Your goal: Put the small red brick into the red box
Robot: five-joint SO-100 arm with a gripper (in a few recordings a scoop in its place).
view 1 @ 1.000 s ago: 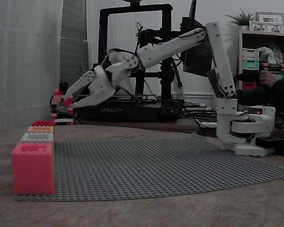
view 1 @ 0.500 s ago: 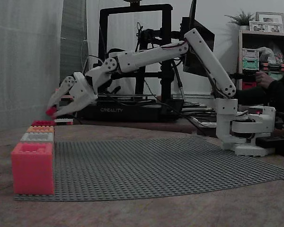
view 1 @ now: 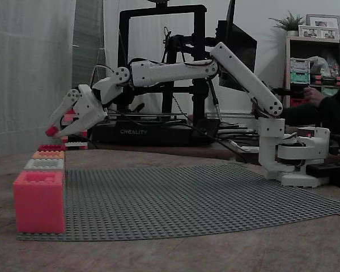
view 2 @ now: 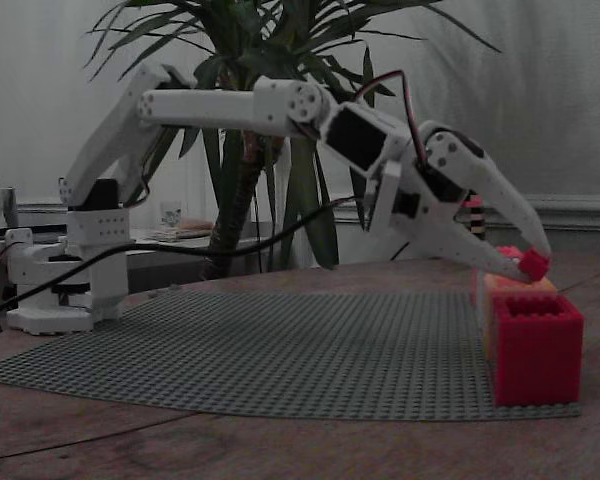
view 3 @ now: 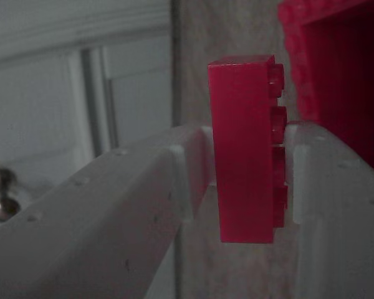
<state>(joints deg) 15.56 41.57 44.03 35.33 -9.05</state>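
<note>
My gripper [view 1: 52, 131] is shut on the small red brick [view 1: 50, 131], which is pinched at the fingertips. In a fixed view the brick [view 2: 533, 265] hangs just above the back rim of the red box [view 2: 537, 346], the nearest box of the row. In a fixed view the red box [view 1: 51, 147] is the farthest of the row, directly below the brick. The wrist view shows the brick [view 3: 244, 156] clamped between both white fingers [view 3: 143, 205], with the red box [view 3: 346, 75] open at upper right.
The boxes stand in a row on the edge of a grey studded baseplate [view 1: 187, 192]: a salmon-pink box [view 1: 38, 201], a grey one [view 1: 44, 164], a pale orange one [view 1: 48, 154]. The arm's base [view 1: 292, 153] sits at the right. A 3D printer [view 1: 158, 73] stands behind.
The arm has stretched out to the left and dropped lower, carrying the brick from in front of the printer to just above the far end of the box row.
</note>
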